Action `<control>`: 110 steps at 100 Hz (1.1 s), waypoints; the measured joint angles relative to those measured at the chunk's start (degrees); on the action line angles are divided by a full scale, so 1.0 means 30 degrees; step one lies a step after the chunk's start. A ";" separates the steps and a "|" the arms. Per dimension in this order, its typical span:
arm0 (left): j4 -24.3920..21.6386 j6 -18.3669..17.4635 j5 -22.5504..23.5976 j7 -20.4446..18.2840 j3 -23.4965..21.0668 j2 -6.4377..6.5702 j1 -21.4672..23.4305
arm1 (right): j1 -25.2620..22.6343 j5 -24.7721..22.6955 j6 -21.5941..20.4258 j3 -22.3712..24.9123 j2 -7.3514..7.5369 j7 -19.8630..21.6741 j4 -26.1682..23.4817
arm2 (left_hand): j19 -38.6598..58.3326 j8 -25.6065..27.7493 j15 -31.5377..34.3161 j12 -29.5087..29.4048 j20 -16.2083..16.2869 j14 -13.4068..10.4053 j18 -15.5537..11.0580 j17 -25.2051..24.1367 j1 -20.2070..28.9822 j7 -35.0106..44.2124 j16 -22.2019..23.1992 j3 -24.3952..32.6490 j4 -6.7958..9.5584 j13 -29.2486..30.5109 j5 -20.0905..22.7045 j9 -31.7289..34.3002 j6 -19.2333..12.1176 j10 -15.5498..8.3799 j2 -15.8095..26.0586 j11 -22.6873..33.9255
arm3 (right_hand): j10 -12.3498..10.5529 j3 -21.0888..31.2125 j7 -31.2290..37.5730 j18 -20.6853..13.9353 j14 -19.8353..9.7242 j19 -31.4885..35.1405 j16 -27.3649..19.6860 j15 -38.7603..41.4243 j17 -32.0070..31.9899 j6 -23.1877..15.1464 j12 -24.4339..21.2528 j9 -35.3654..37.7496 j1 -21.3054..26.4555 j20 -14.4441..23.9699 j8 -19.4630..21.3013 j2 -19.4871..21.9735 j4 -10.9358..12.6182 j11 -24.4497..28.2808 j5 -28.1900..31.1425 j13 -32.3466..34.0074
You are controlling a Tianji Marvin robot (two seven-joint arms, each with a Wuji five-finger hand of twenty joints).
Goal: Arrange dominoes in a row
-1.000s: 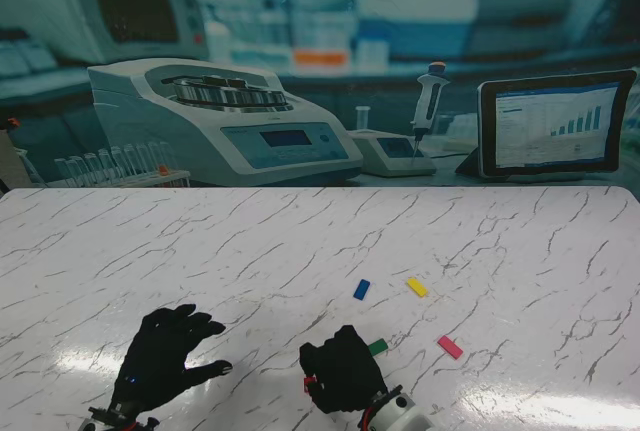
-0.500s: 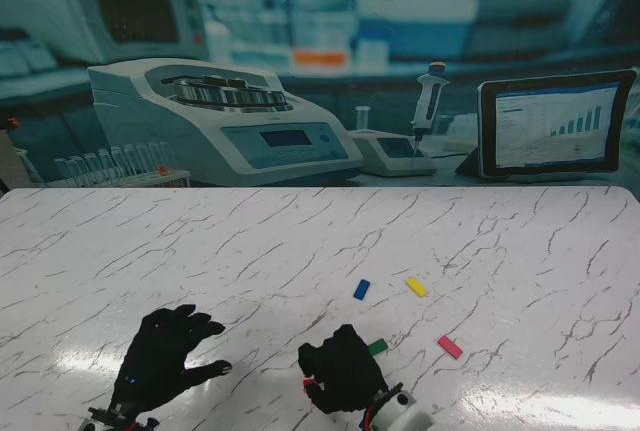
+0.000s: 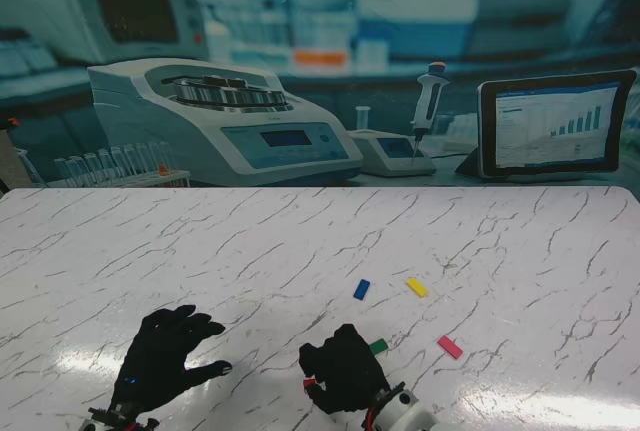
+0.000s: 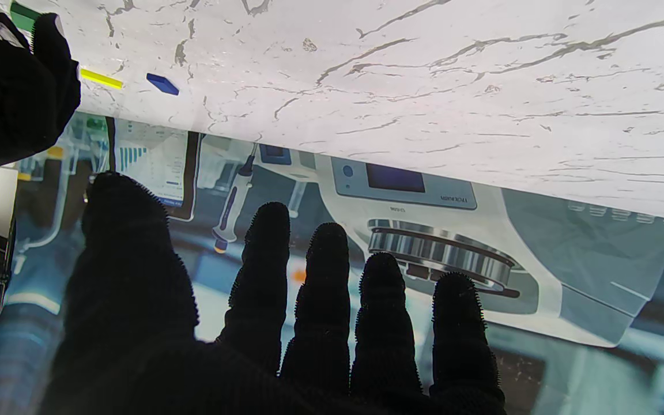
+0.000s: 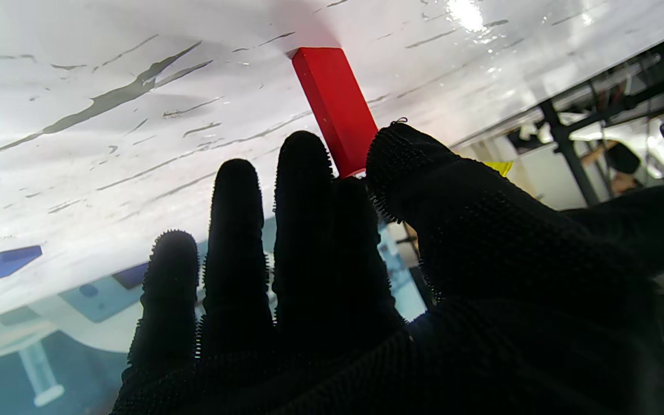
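Right hand (image 3: 343,371) pinches red domino (image 5: 335,109) between thumb and fingers, one end touching the marble table (image 3: 300,251). Green domino (image 3: 378,347) lies just beside that hand, pink domino (image 3: 450,347) near it on the right, blue domino (image 3: 361,289) and yellow domino (image 3: 417,287) farther off. Left hand (image 3: 165,356) sits well left of it, fingers spread, holding nothing.

left hand (image 3: 165,356) left of right hand (image 3: 340,369) | dominoes (image 3: 417,287) right, farther on table (image 3: 300,241)
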 measured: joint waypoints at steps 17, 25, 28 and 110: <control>0.0022 -0.0001 -0.0011 0.0000 0.0001 0.0000 -0.0015 | -0.0199 -0.0062 -0.0352 0.0448 0.0083 0.0745 -0.0354 | 0.0000 0.0000 0.0000 0.0001 0.0000 0.0000 0.0000 0.0000 0.0000 0.0001 0.0000 0.0000 0.0000 0.0000 0.0000 0.0001 -0.0001 -0.0001 0.0002 0.0000 | 0.0020 -0.0738 -0.1020 0.0000 0.0243 -0.0447 0.0190 -0.0346 -0.0265 0.0054 0.0193 -0.0769 -0.0064 -0.0049 0.0217 0.0238 0.0000 -0.0492 -0.0003 -0.0690; 0.0027 -0.0006 -0.0022 -0.0004 0.0001 -0.0001 -0.0027 | -0.0340 -0.0204 -0.0378 0.0692 0.0132 0.0929 -0.0547 | 0.0000 0.0000 0.0000 0.0001 0.0000 0.0000 0.0000 0.0000 0.0000 0.0002 0.0000 0.0000 0.0000 0.0000 0.0000 0.0002 -0.0001 -0.0001 0.0002 0.0000 | 0.0125 -0.1459 -0.2185 0.0000 0.0425 -0.0699 0.0228 -0.0430 -0.0423 0.0265 0.0533 -0.0985 -0.0942 -0.0055 0.0975 0.0990 0.0000 -0.0741 0.0002 -0.0692; 0.0027 -0.0006 -0.0025 -0.0010 0.0001 -0.0001 -0.0031 | -0.0413 -0.0244 -0.0381 0.0818 0.0151 0.1056 -0.0657 | 0.0000 0.0000 0.0000 0.0001 0.0000 0.0000 0.0000 0.0000 0.0000 0.0002 0.0000 0.0000 0.0000 0.0000 0.0000 0.0002 -0.0001 -0.0001 0.0002 0.0000 | 0.0231 -0.2055 -0.2841 0.0000 0.0503 -0.0812 0.0233 -0.0647 -0.0515 0.0453 0.0640 -0.1276 -0.1168 -0.0055 0.1391 0.1342 0.0000 -0.0831 0.0003 -0.0719; -0.0117 0.0017 -0.0077 -0.0555 -0.0035 0.0001 -0.0009 | -0.2233 -0.1216 -0.1736 0.6421 0.0680 0.6717 -0.4342 | 0.0001 0.0000 0.0000 0.0003 0.0000 0.0000 0.0001 0.0000 -0.0533 -0.0012 0.0000 0.0000 0.0000 0.0000 0.0002 0.0002 -0.0001 -0.0002 0.0002 0.0000 | 0.2394 -0.7134 -1.7349 0.0025 0.0520 -0.5754 -0.1204 -0.6705 -0.1212 0.1920 -0.1186 -0.7808 -0.1894 0.0089 -0.0876 0.4517 0.0661 -1.2255 -0.1437 -0.5994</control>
